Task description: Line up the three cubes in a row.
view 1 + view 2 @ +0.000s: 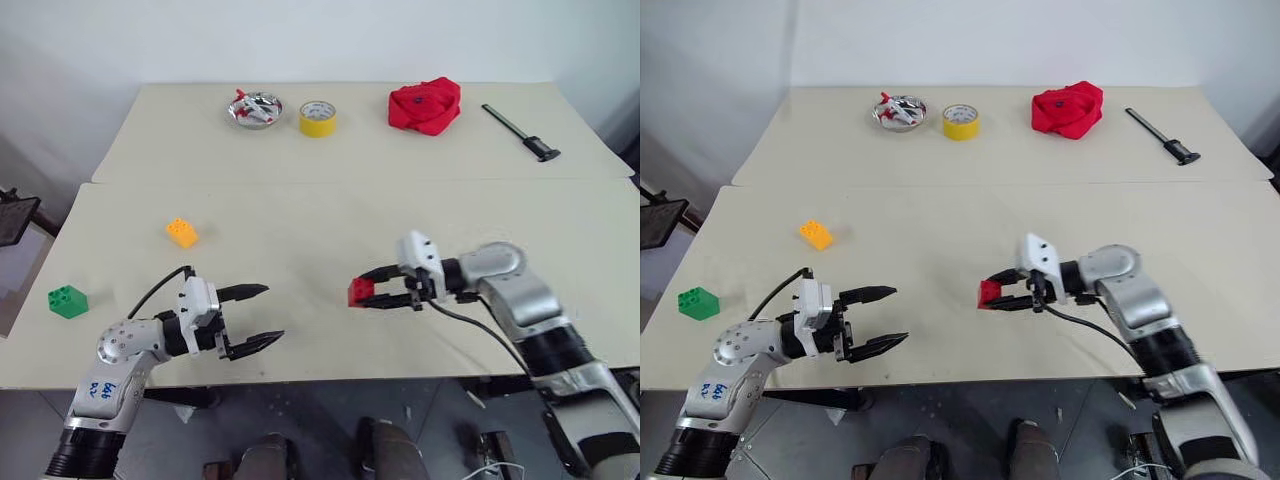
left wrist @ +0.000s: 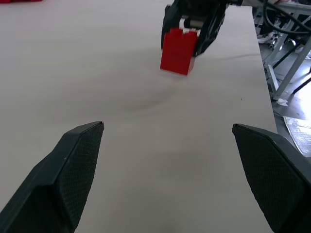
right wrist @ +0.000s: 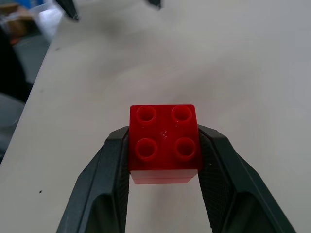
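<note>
far back on the surface [image 1: 330, 160]: shiny bowl [image 1: 256, 109], yellow tape roll [image 1: 317, 118], red cloth bundle [image 1: 425, 105], black tool [image 1: 522, 133].

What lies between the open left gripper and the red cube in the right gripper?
Nothing: bare table separates the left gripper from the red cube, seen in the left wrist view.

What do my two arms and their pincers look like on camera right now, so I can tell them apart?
Both arms are silver-grey metal with black joint sections, a white wrist block, and a black cable looping to it. Each ends in a pincer of two black tapered fingers with textured inner pads: the left pincer, the right pincer. The left arm carries blue handwritten marks; the right arm shows none.
</note>
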Tool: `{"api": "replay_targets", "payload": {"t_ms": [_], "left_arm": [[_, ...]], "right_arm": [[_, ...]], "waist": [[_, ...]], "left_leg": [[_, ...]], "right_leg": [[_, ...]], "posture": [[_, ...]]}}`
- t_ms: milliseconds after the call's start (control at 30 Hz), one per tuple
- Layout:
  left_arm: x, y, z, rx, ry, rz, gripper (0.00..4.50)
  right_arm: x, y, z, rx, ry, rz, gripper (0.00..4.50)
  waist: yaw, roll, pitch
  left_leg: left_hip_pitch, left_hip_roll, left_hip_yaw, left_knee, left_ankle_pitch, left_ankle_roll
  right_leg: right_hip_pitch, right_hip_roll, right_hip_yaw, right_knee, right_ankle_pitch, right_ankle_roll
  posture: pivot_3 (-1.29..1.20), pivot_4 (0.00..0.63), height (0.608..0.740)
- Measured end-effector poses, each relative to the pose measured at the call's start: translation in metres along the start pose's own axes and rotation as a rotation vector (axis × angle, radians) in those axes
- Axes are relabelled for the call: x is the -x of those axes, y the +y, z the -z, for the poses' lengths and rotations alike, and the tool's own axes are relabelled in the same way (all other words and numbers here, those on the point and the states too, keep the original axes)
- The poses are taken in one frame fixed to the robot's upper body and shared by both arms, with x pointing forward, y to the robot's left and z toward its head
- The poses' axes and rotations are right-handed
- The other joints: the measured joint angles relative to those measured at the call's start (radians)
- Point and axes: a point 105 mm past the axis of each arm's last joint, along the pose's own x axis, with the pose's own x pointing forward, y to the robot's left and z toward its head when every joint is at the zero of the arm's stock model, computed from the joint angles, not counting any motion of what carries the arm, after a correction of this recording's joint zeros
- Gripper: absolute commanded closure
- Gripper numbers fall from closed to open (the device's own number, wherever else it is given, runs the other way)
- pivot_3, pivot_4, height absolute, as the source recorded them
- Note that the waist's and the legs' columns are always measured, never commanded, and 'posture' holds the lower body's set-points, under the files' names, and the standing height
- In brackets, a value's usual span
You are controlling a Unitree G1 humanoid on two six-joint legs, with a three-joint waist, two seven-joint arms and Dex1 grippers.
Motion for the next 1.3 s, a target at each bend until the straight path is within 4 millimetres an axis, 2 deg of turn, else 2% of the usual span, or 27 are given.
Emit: {"api": "replay_targets", "payload": {"t_ms": [133,267,300,367,433,600,700,733,867,1000,1033,1167,1300], "left_arm": [[0.007,0.001,-0.002,-0.013,0.008,-0.03,0.0],[0.012,0.003,-0.003,-0.017,0.011,-0.069,0.0],[0.015,0.004,-0.001,-0.013,0.015,-0.093,0.0],[0.021,0.006,-0.001,-0.011,0.019,-0.133,0.0],[0.035,0.009,-0.002,-0.009,0.022,-0.218,0.0],[0.08,0.019,0.002,0.013,-0.003,-0.518,0.0],[0.134,0.025,0.014,0.093,-0.094,-0.889,0.0],[0.158,0.022,0.02,0.144,-0.12,-1.026,0.0],[0.197,0.009,0.03,0.194,-0.166,-1.289,0.0],[0.253,-0.006,0.049,0.205,-0.145,-1.637,0.0],[0.259,-0.009,0.053,0.218,-0.14,-1.678,0.0],[0.255,-0.009,0.058,0.257,-0.153,-1.699,0.0],[0.239,0.013,0.048,0.235,-0.171,-1.673,0.0]], "right_arm": [[-0.002,-0.004,0.004,0.062,0.035,-0.047,2.66],[-0.004,-0.005,0.009,0.055,0.058,-0.038,1.7],[-0.004,-0.003,0.012,0.05,0.062,-0.041,1.28],[-0.004,0.002,0.012,0.059,0.062,-0.049,0.73],[-0.003,0.007,0.005,0.099,0.029,-0.032,0.07],[0.027,0.005,-0.011,0.111,-0.128,0.133,0.03],[0.048,0.015,-0.01,0.079,-0.263,0.219,0.03],[0.054,0.019,-0.008,0.069,-0.315,0.254,0.03],[0.053,0.028,-0.018,0.045,-0.436,0.228,0.03],[0.042,0.032,-0.032,0.064,-0.518,0.178,0.03],[0.038,0.033,-0.033,0.077,-0.528,0.165,0.03],[0.029,0.039,-0.034,0.091,-0.527,0.106,0.03],[0.029,0.041,-0.034,0.091,-0.523,0.105,0.03]], "waist": [[0.005,0.0,0.0],[0.006,0.0,0.0],[0.005,0.0,0.0],[0.005,0.0,0.0],[0.005,0.0,0.0],[0.007,0.0,0.0],[0.01,-0.001,0.0],[0.009,-0.002,0.001],[0.008,-0.003,0.001],[0.008,-0.005,-0.001],[0.008,-0.005,-0.001],[0.018,-0.006,-0.002],[0.018,-0.008,-0.003]], "left_leg": [[0.0,0.0,0.0,0.0,0.0,0.0],[0.001,0.001,-0.001,0.0,0.0,-0.001],[0.001,0.001,-0.001,0.0,0.0,-0.001],[0.001,0.001,-0.001,0.0,0.0,-0.001],[0.001,0.002,-0.004,0.0,0.0,-0.002],[0.001,0.002,-0.007,0.0,0.0,-0.002],[0.001,0.002,-0.009,0.0,-0.001,-0.001],[0.001,0.002,-0.009,0.0,-0.001,-0.001],[0.002,0.004,-0.007,0.001,-0.001,0.0],[0.003,0.008,-0.007,0.001,-0.001,-0.001],[0.003,0.007,-0.007,0.001,-0.001,0.0],[0.002,0.006,-0.007,0.002,-0.002,0.001],[0.002,0.007,-0.007,0.001,-0.002,0.001]], "right_leg": [[0.0,0.0,-0.001,0.0,0.0,0.0],[0.001,0.0,-0.001,0.0,0.0,0.0],[0.001,0.0,-0.001,0.0,0.0,0.0],[0.001,0.0,-0.001,0.0,0.0,0.0],[0.001,0.0,-0.001,0.0,0.0,0.0],[0.001,0.0,-0.001,-0.001,0.0,0.0],[0.003,0.0,-0.001,-0.002,0.0,0.0],[0.003,0.0,-0.001,-0.002,0.0,0.0],[0.003,0.0,0.001,-0.003,0.0,0.0],[0.004,0.0,0.0,-0.001,0.0,-0.001],[0.003,0.0,0.0,-0.001,0.0,-0.001],[0.003,-0.001,0.0,-0.002,0.0,-0.001],[0.003,-0.001,0.0,-0.001,0.0,-0.001]], "posture": [[0.0,0.15,0.74],[0.0,0.15,0.74],[0.0,0.15,0.74],[0.0,0.15,0.74],[0.0,0.15,0.74],[0.0,0.15,0.74],[0.0,0.15,0.74],[0.0,0.15,0.74],[0.0,0.15,0.74],[0.0,0.15,0.74],[0.0,0.15,0.74],[0.0,0.15,0.74],[0.0,0.15,0.74]]}}
